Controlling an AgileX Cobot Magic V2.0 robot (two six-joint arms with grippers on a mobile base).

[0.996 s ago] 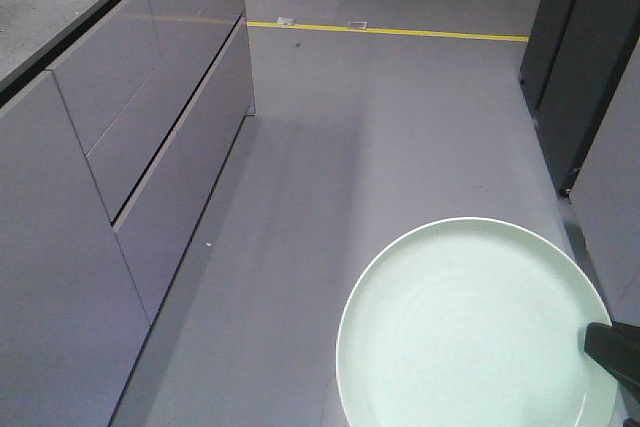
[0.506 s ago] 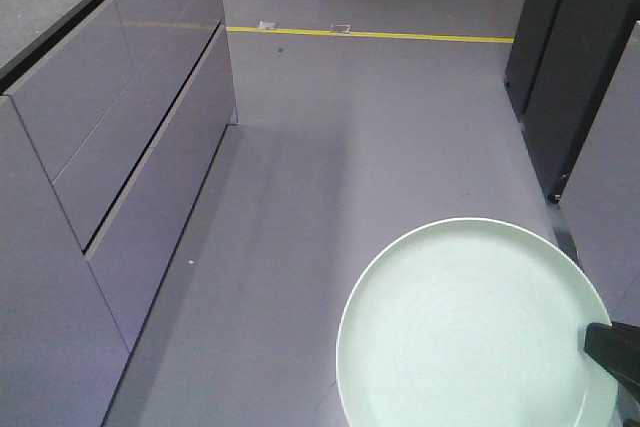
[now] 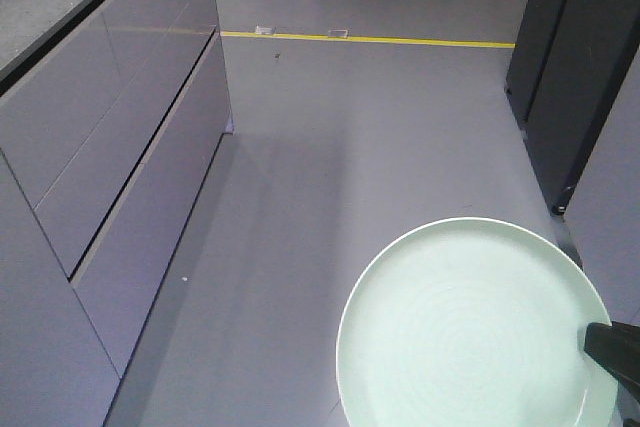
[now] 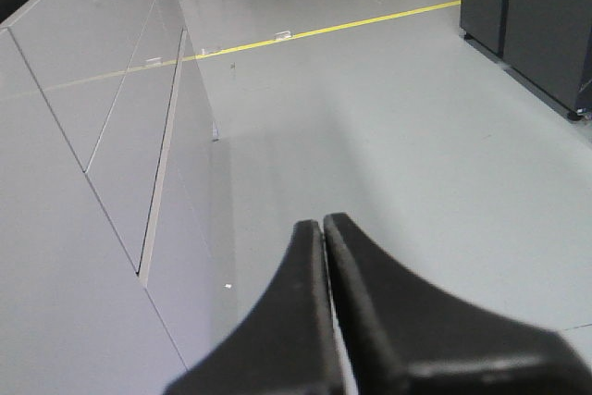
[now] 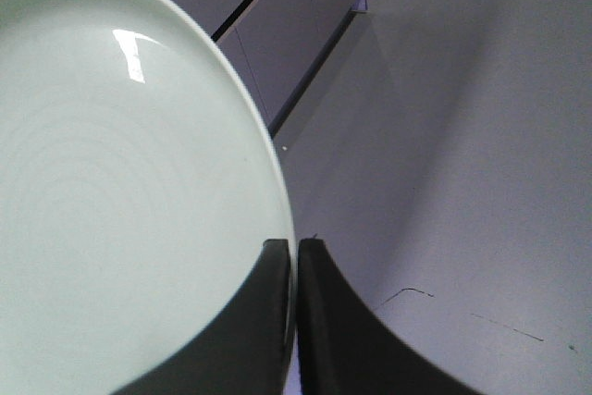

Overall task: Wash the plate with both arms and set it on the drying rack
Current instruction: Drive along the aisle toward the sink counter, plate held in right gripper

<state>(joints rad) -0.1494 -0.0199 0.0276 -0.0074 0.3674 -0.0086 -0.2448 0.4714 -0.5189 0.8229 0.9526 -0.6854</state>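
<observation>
The pale mint-green plate (image 3: 470, 332) hangs tilted above the grey floor at the lower right of the front view. My right gripper (image 3: 605, 347) grips its right rim, seen as a black tip. In the right wrist view the plate (image 5: 120, 182) fills the left side, its rim pinched between the shut black fingers of the right gripper (image 5: 296, 252). My left gripper (image 4: 323, 228) is shut with nothing between its fingers, pointing over the floor beside the cabinets. The drying rack is out of view.
A run of grey cabinet fronts with drawers (image 3: 110, 147) lines the left side under a dark counter edge. Dark tall cabinets (image 3: 580, 67) stand at the right. A yellow floor line (image 3: 370, 41) crosses the floor ahead.
The cabinets, the yellow line and the dark cabinets have shifted in the front view, so the base has moved. The plate and right gripper hold the same place in the view.
</observation>
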